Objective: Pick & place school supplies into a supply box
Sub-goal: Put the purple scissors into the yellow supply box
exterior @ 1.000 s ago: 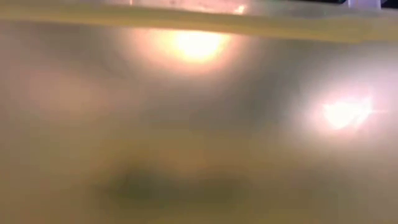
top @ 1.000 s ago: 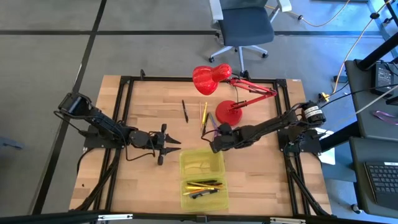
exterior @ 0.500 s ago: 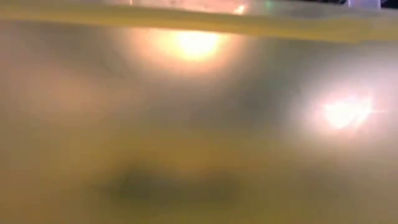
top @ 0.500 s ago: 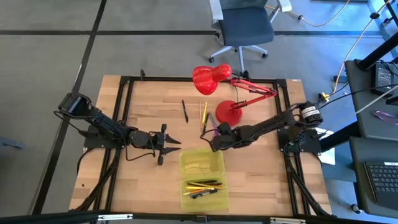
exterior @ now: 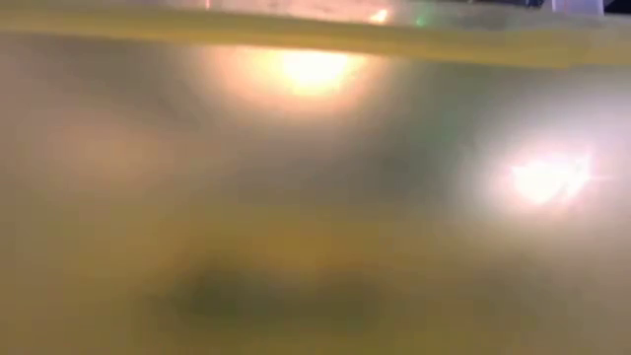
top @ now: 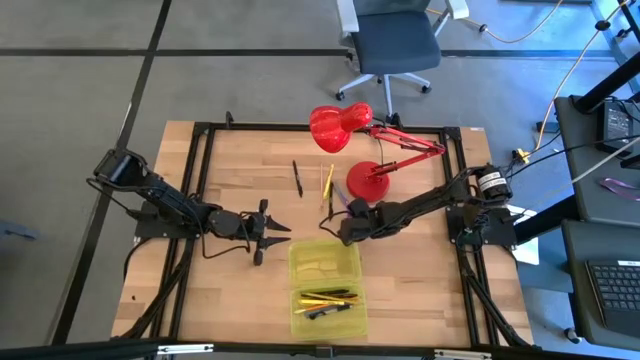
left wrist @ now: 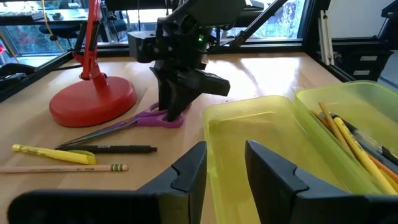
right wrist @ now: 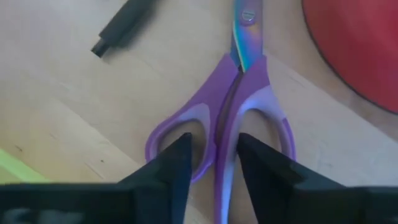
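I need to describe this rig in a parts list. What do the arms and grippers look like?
Both arms are dark, slim and jointed, with black cables trailing from their bases. The left gripper has two pointed black fingers with flat, angular inner faces. The right gripper has the same black fingers; a small green light glows on its housing in the left wrist view.

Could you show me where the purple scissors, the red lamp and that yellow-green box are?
scissors (right wrist: 231,118): right wrist view, where the purple handles join.
red lamp (top: 366,182): high view, its round base.
yellow-green box (top: 325,264): high view, floor of the nearly empty half.
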Controlling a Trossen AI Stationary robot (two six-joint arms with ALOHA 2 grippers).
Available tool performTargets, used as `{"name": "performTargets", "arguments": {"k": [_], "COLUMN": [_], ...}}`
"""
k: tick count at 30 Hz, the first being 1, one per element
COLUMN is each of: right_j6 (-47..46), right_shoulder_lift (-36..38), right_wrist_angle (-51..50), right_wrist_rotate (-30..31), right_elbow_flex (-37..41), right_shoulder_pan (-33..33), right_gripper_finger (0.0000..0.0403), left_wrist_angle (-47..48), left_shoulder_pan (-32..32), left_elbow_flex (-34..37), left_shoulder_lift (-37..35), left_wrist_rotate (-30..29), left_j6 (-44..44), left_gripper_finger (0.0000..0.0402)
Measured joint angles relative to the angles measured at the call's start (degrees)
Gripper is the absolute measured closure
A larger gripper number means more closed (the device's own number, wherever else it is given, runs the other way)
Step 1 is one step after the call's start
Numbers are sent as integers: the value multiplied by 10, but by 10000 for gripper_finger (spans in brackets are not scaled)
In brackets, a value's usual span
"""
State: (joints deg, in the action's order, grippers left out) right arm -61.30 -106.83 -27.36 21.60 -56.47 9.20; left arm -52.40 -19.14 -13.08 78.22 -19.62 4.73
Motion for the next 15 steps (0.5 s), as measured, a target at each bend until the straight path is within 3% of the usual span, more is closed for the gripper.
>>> {"name": "performTargets", "arguments": {"k": [6,15], "right_j6": [32,35], "right_shoulder_lift": [0,37], "right_wrist_angle": [-4,-29], "right_wrist_rotate": [2,0], "right_elbow_flex": [1,8], "right_shoulder_pan": [0,2], "right_gripper_finger": [330,332], "left_wrist_angle": [0,0], "left_shoulder_pan": [0,0], "left_elbow_flex": [0,0], "left_shoulder_lift": [0,0], "left_wrist_rotate": [0,0], "left_j6": [0,0], "left_gripper_finger": [295,298]}}
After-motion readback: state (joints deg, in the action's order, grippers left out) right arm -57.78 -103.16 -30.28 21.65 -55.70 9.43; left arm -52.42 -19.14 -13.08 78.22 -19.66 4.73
